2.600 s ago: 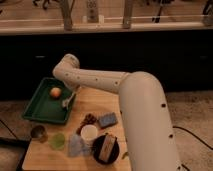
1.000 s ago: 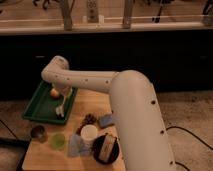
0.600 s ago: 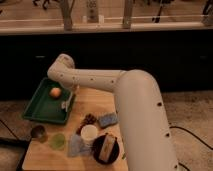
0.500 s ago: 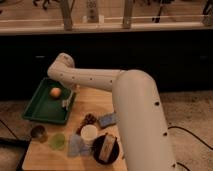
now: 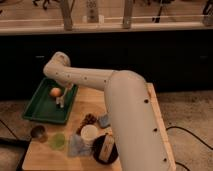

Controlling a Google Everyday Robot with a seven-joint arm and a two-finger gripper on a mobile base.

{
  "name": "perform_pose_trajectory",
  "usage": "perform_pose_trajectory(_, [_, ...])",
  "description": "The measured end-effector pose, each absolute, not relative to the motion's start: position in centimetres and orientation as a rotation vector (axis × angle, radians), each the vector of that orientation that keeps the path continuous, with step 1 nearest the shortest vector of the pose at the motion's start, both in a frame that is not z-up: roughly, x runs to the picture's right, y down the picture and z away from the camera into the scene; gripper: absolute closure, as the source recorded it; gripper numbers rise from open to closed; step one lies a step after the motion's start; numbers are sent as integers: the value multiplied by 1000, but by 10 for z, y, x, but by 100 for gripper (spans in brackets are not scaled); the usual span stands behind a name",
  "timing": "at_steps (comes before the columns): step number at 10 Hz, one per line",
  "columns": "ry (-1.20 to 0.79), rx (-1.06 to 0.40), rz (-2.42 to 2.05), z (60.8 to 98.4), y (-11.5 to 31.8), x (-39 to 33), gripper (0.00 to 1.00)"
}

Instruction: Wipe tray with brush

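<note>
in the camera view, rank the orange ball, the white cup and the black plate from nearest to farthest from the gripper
The gripper is over the green tray's right side.
1. Orange ball: in the tray, just above-left of the gripper.
2. White cup: on the wooden table, down to the right.
3. Black plate: at the table's front edge, past the cup.
</note>
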State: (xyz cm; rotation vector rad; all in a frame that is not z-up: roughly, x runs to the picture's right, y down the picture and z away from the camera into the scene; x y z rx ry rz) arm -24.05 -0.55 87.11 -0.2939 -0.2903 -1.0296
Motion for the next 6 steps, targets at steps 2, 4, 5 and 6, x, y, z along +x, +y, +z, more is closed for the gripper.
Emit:
perform_pose_trajectory(2, [-359, -300, -1087, 862, 11, -254, 100])
perform_pose_trajectory(4, [-401, -330, -1132, 852, 30, -251, 100])
perform_pose_trajectory(5, [-403, -353, -1144, 849, 37, -242, 100])
perform_pose_trajectory(6, [-390, -373, -1146, 849, 39, -228, 100])
